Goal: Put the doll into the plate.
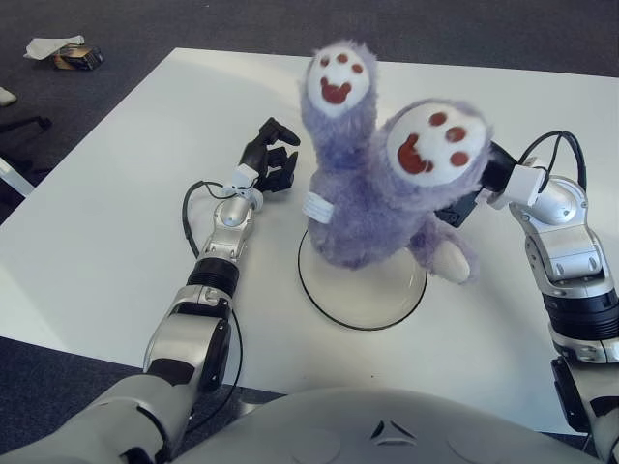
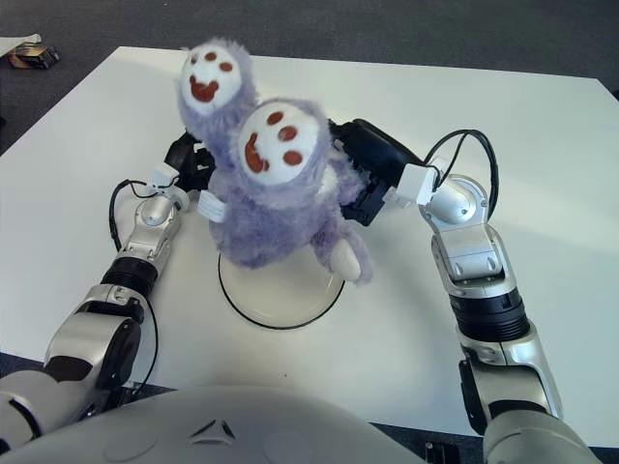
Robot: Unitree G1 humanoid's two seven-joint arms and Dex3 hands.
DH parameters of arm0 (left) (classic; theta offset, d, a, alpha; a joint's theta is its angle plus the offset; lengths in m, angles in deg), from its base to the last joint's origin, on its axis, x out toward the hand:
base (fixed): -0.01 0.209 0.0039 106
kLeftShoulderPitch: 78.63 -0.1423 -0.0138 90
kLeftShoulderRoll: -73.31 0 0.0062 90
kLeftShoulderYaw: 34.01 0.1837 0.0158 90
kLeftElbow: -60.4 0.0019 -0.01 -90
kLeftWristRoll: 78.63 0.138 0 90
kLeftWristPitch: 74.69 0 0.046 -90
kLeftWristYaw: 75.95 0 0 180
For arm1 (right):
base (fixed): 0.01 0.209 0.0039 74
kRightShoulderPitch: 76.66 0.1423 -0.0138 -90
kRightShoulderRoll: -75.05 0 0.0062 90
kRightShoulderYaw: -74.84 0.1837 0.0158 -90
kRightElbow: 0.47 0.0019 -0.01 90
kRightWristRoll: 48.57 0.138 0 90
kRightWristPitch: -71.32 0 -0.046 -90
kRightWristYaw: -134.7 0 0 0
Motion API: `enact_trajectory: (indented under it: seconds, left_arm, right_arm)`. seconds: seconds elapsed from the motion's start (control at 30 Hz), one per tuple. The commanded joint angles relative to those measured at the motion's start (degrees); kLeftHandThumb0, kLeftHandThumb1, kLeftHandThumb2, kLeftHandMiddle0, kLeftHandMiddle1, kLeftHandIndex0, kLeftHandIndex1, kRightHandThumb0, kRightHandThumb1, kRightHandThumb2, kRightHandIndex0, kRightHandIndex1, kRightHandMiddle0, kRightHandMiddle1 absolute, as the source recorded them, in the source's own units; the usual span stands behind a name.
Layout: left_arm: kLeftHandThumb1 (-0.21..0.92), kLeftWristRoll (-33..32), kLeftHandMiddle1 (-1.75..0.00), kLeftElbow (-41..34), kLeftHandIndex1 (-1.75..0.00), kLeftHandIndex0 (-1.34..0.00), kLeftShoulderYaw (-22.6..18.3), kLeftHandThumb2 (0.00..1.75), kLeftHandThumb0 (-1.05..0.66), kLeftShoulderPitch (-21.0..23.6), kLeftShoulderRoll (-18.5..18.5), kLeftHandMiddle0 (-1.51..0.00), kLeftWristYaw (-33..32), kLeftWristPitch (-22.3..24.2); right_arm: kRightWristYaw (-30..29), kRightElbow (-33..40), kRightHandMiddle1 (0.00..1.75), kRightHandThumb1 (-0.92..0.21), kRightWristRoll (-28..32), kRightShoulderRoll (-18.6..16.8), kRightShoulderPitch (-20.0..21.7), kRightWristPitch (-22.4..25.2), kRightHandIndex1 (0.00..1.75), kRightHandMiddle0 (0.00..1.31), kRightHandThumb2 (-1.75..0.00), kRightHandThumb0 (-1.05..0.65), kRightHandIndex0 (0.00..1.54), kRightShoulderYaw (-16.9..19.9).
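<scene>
The right hand grips the doll over the plate, toward its 12 o'clock rim. The doll is still held; release remains. The left hand, fingers curled and empty, shows at 10 o'clock of the plate.

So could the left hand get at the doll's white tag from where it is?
Probably yes: the left hand shows just left of the doll, and the white tag faces it with nothing between.

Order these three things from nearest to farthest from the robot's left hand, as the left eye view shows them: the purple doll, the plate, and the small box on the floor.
From the left hand:
1. Purple doll, just to its right, held by the right hand.
2. Plate, lower right, on the table under the doll.
3. Small box, far upper left, on the floor beyond the table.
</scene>
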Motion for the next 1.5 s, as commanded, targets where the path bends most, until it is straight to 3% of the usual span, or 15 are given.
enact_trajectory:
  seconds: [0.0,0.27,0.3,0.43,0.73,0.93,1.0,1.13,1.23,1.47]
  left_arm:
    - [0.73,1.5,-1.75,2.4,-1.75,-0.31,0.7,0.78,-0.37,-4.1,-0.5,-0.93,-1.2,-0.5]
    - [0.73,3.1,-1.75,1.8,-1.75,-0.31,1.4,0.78,-0.37,-4.4,-0.3,-0.93,-2.8,-0.7]
    - [0.73,3.1,-1.75,1.8,-1.75,-0.31,1.4,0.78,-0.37,-4.4,-0.3,-0.93,-2.8,-0.7]
    - [0.73,3.2,-1.75,1.7,-1.75,-0.31,1.5,0.79,-0.37,-4.4,-0.2,-0.94,-2.9,-0.6]
    - [0.72,3.7,-1.75,1.3,-1.75,-0.32,1.9,0.81,-0.38,-4.5,0.0,-0.94,-3.0,-0.5]
    - [0.70,3.8,-1.75,1.1,-1.75,-0.32,2.0,0.82,-0.38,-4.5,0.2,-0.94,-2.9,-0.3]
    - [0.70,3.7,-1.75,1.1,-1.75,-0.33,2.0,0.83,-0.38,-4.5,0.2,-0.94,-2.7,-0.4]
    - [0.70,3.5,-1.75,1.2,-1.75,-0.33,2.0,0.83,-0.38,-4.5,0.2,-0.94,-2.5,-0.9]
    - [0.70,3.6,-1.75,1.4,-1.75,-0.33,2.1,0.83,-0.38,-4.4,0.3,-0.93,-2.7,-1.0]
    - [0.70,3.7,-1.75,1.3,-1.75,-0.33,2.2,0.83,-0.38,-4.5,0.3,-0.93,-3.1,-1.2]
  right_arm:
    - [1.4,1.5,1.75,-0.15,0.3,1.3,0.3,0.8,1.75,0.91,-1.52,0.54,0.75,-0.1]
    - [4.6,1.9,1.75,-0.17,-0.8,3.6,0.7,2.7,1.75,0.82,-1.50,0.53,0.73,-1.1]
    - [4.8,1.9,1.65,-0.12,-1.1,3.9,0.7,3.0,1.75,0.79,-1.52,0.34,0.76,-1.2]
    - [5.1,1.9,1.48,-0.07,-2.5,4.5,0.7,2.9,1.75,0.75,-1.51,0.06,0.80,-1.5]
    - [7.0,1.0,1.49,-0.17,-4.3,6.4,1.0,0.6,1.75,0.63,-1.41,-0.01,0.73,-2.1]
    - [9.6,-1.5,1.55,-0.43,-3.8,7.5,1.7,-2.8,1.74,0.47,-1.11,-0.01,0.48,-2.8]
    - [10.8,-2.8,1.53,-0.53,-3.4,7.7,2.1,-4.5,1.66,0.51,-0.93,-0.20,0.31,-3.0]
    - [13.3,-5.5,1.48,-0.44,-2.5,7.9,2.9,-8.7,1.48,0.21,-0.82,-0.56,0.13,-3.5]
    - [14.4,-6.9,1.35,-0.42,-2.6,8.0,3.4,-11.4,1.38,0.11,-0.81,-0.63,0.06,-3.8]
    - [15.2,-9.2,1.25,-0.40,-2.6,7.8,3.4,-15.4,1.23,0.04,-0.81,-0.63,0.00,-3.6]
